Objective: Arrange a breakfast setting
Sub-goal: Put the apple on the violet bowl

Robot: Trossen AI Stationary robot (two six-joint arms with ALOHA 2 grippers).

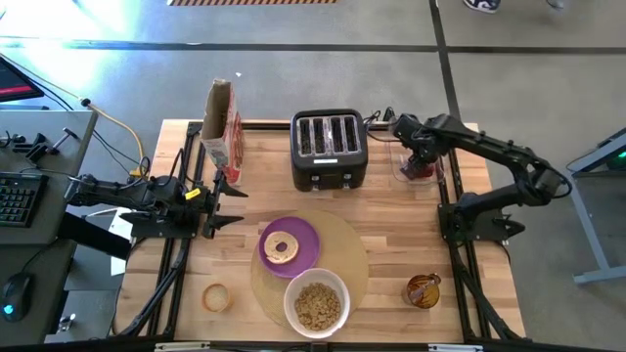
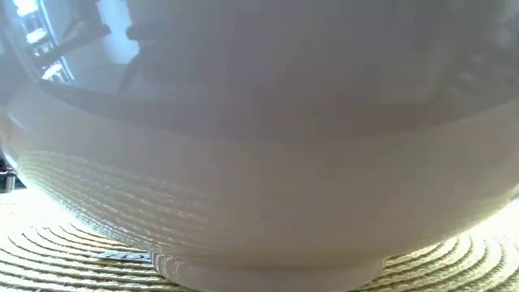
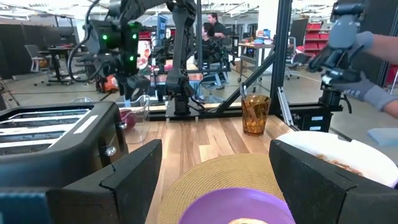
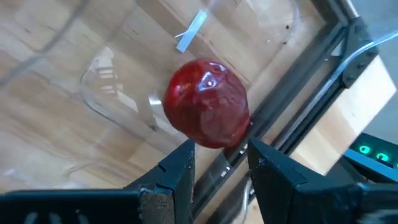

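Observation:
A round tan mat lies at the table's near middle. On it rest a purple plate with a bagel and a white bowl of tan cereal. The bowl fills the low view. An amber glass cup stands near right. A red fruit lies in a clear container at the far right. My right gripper is open just above the fruit, its tips short of it. My left gripper is open and empty, left of the plate. The spoon is in the amber cup.
A black toaster stands far middle and a cereal box far left. A small round tan thing lies near left. Black frame rails run along both table sides. A person's gloved hand shows beyond the table.

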